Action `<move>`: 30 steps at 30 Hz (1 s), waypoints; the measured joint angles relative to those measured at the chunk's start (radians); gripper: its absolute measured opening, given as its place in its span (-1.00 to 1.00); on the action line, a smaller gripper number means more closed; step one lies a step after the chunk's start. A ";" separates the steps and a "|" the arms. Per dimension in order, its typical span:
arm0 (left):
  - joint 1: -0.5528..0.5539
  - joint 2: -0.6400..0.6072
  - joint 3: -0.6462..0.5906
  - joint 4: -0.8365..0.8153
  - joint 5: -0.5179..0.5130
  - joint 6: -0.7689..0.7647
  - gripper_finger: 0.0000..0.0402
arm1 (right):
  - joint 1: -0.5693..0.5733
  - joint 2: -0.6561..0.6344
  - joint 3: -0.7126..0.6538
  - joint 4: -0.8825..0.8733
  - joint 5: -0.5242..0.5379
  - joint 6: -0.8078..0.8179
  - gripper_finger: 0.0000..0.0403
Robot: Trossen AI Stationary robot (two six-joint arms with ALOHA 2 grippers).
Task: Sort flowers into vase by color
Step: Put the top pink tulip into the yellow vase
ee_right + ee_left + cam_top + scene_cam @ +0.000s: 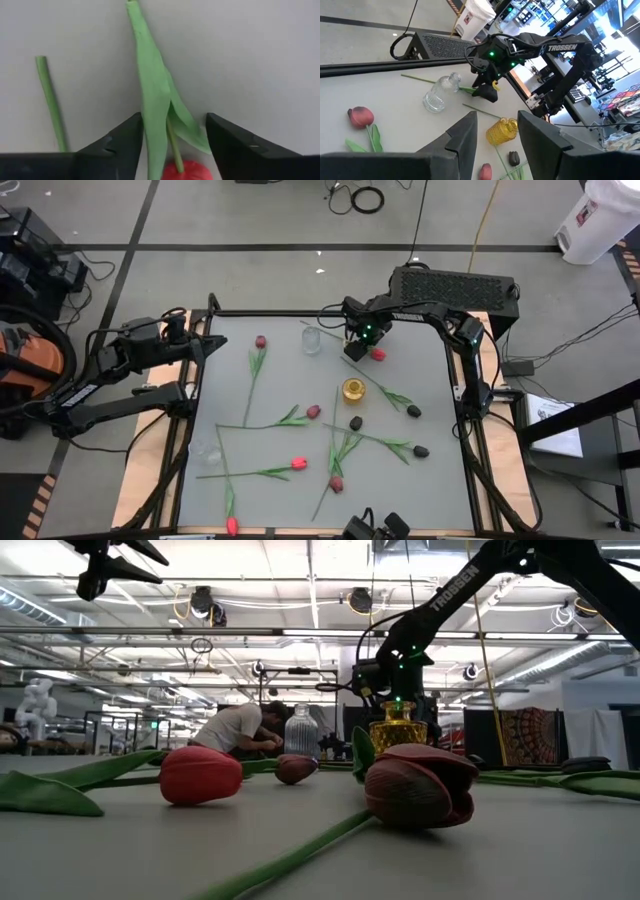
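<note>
Tulips with green stems lie scattered flat on the grey table (230,380): red (261,341), maroon (313,411), black (421,450) and several more. My right gripper (172,135) points down at the table's far middle, open. Its fingers stand on either side of the stem and leaf (155,100) of a red tulip (378,354), just beyond the head (187,171). A clear vase (312,340) and a yellow vase (352,390) stand upright close by. My left gripper (497,135) is open and raised over the table's far left edge.
A second green stem (50,100) lies beside the right gripper's fingers. A small clear glass (207,450) stands near the table's left edge. A black-headed tulip (413,411) lies right of the yellow vase. A person (240,728) bends over in the room beyond.
</note>
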 joint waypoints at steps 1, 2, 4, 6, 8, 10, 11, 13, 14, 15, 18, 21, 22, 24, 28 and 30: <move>0.000 0.000 0.000 0.000 0.000 0.000 -0.26 | 0.000 0.000 0.000 0.000 0.000 0.000 -0.06; 0.000 0.000 0.000 0.000 0.000 0.000 -0.26 | 0.000 0.000 0.000 0.001 0.000 0.000 -0.11; 0.000 0.000 0.000 0.000 0.000 0.000 -0.26 | 0.001 0.001 0.000 0.001 -0.001 0.000 -0.22; 0.000 0.000 0.000 0.000 0.000 0.000 -0.26 | 0.000 0.001 0.000 0.001 -0.001 0.000 -0.34; 0.000 0.000 0.000 0.000 0.000 0.000 -0.26 | 0.000 0.001 0.000 0.001 -0.001 0.002 -0.45; 0.000 0.000 0.000 0.000 0.000 0.000 -0.26 | 0.000 0.001 -0.001 0.001 -0.001 0.005 -0.56; 0.000 0.000 0.000 0.000 0.000 0.000 -0.26 | 0.000 0.001 -0.001 0.001 0.000 0.005 -0.62; 0.000 0.000 0.000 0.000 0.000 0.000 -0.26 | 0.000 0.001 -0.001 0.001 0.000 0.005 -0.72; 0.000 0.000 0.000 0.000 0.000 0.000 -0.26 | 0.000 0.001 -0.001 0.001 0.000 0.005 -0.77; 0.000 0.000 0.000 0.000 -0.001 0.000 -0.26 | 0.000 0.001 -0.001 0.001 0.000 0.005 -0.82; 0.000 0.000 0.000 0.000 -0.001 0.000 -0.26 | 0.000 0.001 -0.001 0.000 0.003 0.005 -0.94; 0.000 0.000 0.000 0.000 -0.001 0.001 -0.26 | 0.000 0.001 -0.001 0.000 0.004 0.005 -0.97; 0.000 0.000 0.000 0.000 -0.001 0.001 -0.26 | 0.000 0.001 -0.001 0.000 0.004 0.005 -0.97; 0.000 0.000 0.000 0.000 -0.001 0.001 -0.26 | 0.000 0.001 -0.001 0.000 0.005 0.004 -0.98; 0.000 0.000 0.000 0.000 -0.001 0.002 -0.26 | 0.000 0.001 -0.002 -0.003 0.006 0.000 -0.99; 0.000 0.000 0.000 0.000 -0.001 0.002 -0.26 | 0.000 0.001 -0.002 -0.012 0.006 0.000 -0.99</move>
